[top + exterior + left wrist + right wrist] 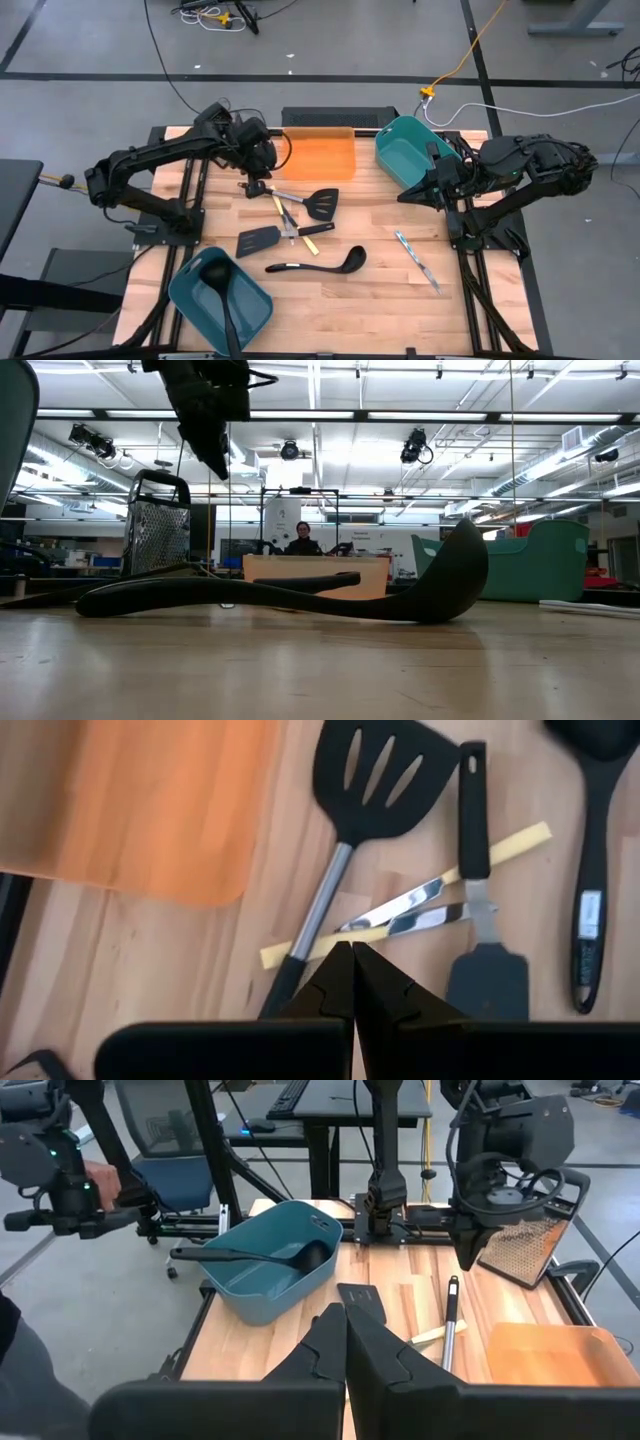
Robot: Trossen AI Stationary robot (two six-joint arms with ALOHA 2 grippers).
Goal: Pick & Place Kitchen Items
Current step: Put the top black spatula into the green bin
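Ladles counted: two, one on the table at centre frame, one in the lower-left bin. Two slotted spatulas are seen. Left gripper and right gripper are pressed together, nothing held.

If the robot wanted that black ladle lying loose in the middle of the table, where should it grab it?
Probably mid-handle, coming straight down. The ladle lies flat on the table, its slim handle clear of the other utensils; the bowl end is too wide and rounded for a sure pinch.

We see a grey floor crossed by cables around the wooden surface. Beyond it, a ceiling with strip lights, a person seated behind the orange bin, and an office chair.
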